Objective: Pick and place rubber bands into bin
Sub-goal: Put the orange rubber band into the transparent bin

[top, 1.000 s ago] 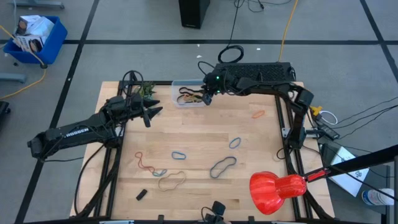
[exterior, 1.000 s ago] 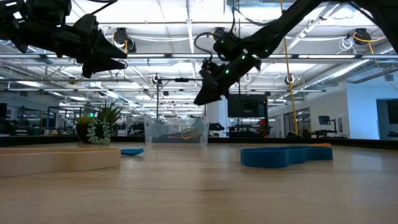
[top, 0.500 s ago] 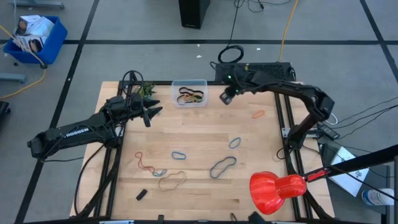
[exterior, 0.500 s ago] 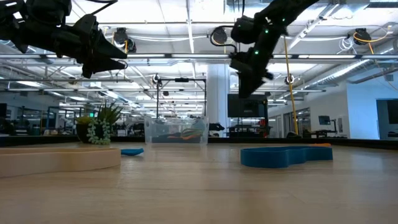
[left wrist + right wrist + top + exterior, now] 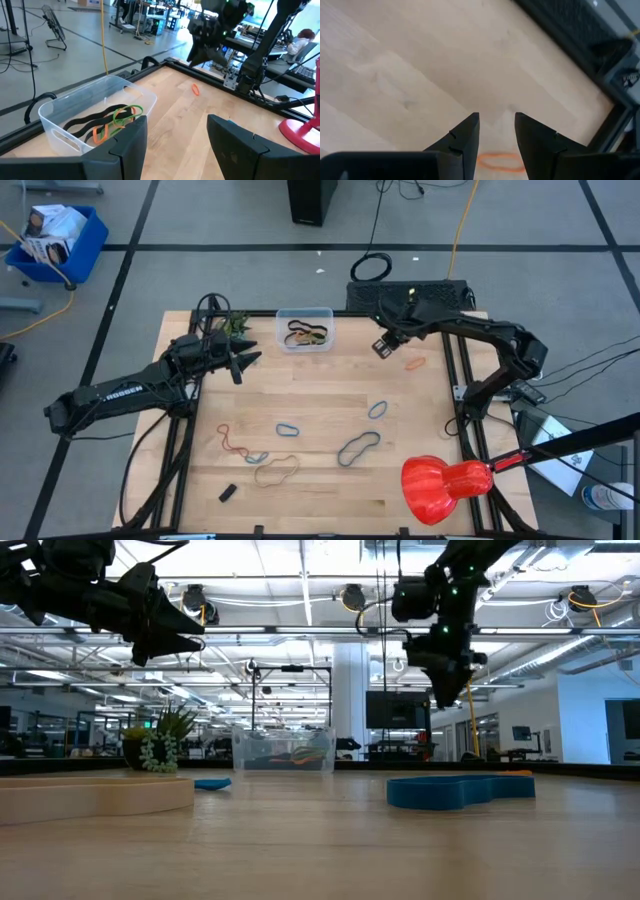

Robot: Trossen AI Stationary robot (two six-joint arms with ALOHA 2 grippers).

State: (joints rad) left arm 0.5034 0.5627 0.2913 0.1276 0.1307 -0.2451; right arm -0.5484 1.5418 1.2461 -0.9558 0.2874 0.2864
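While the right gripper (image 5: 381, 347) hangs empty near the table's far right corner, the orange rubber band (image 5: 414, 363) lies just beside it, toward the right edge.

In the right wrist view the band (image 5: 501, 162) shows flat on the wood between and just past the slightly parted fingers (image 5: 462, 135), its long axis crossing the gap; the right arm is plainly the nearer. The left gripper (image 5: 243, 362) waits open and empty by the far left corner, facing the clear bin (image 5: 305, 329) at the far edge, which holds black, green and orange bands. Other bands lie toward the near edge.
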